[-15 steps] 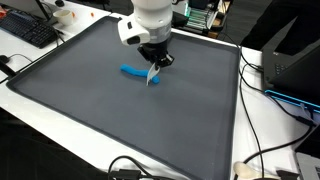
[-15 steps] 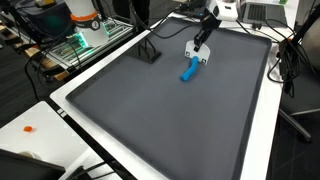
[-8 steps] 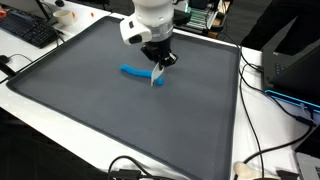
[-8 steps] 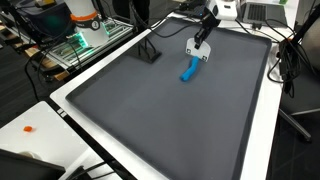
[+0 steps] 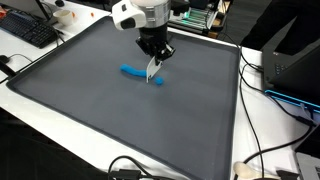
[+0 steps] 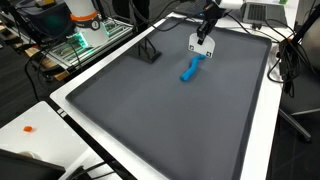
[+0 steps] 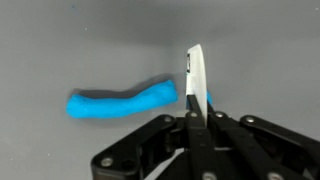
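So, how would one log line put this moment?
pincer: shut on white strip | blue piece: flat on grey mat, beside strip

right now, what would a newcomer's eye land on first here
A bright blue strip lies near a small blue lump on the big dark mat, the only colour on it. Right beside one end of the strip, the gripper hangs shut on a thin white piece, held edge-on and pointing down at the mat.

A robotics lab or tech office: a keyboard [image 5: 28, 30], trailing cables [image 5: 122, 163], a laptop [image 6: 262, 12] and a rack of lit electronics [image 6: 80, 42] ring the grey-matted surface [image 5: 90, 115].
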You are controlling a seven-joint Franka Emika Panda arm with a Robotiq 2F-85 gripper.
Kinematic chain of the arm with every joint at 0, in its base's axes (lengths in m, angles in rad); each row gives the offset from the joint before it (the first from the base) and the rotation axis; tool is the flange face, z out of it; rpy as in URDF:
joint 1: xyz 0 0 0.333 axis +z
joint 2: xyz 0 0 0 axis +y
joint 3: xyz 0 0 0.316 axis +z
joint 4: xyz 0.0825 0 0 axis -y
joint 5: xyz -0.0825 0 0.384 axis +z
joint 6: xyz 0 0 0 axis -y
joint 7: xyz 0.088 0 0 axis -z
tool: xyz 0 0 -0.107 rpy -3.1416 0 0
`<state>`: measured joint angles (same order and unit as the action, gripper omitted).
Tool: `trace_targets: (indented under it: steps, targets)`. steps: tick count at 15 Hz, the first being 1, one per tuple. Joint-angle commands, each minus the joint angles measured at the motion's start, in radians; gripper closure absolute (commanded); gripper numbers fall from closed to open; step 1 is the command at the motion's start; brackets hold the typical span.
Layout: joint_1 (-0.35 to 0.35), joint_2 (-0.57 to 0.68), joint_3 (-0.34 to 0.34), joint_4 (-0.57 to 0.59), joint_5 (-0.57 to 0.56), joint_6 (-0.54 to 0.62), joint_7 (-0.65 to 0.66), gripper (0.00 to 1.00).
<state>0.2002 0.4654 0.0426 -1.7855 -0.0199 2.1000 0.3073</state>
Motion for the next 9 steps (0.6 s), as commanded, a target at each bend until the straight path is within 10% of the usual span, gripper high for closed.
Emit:
trace_targets:
  steps: [1, 9]
  targets:
    - [-0.012, -0.060, -0.008, -0.039, -0.017, 0.015, 0.001, 0.99]
    - [-0.028, -0.054, -0.014, -0.029, -0.032, 0.021, -0.017, 0.99]
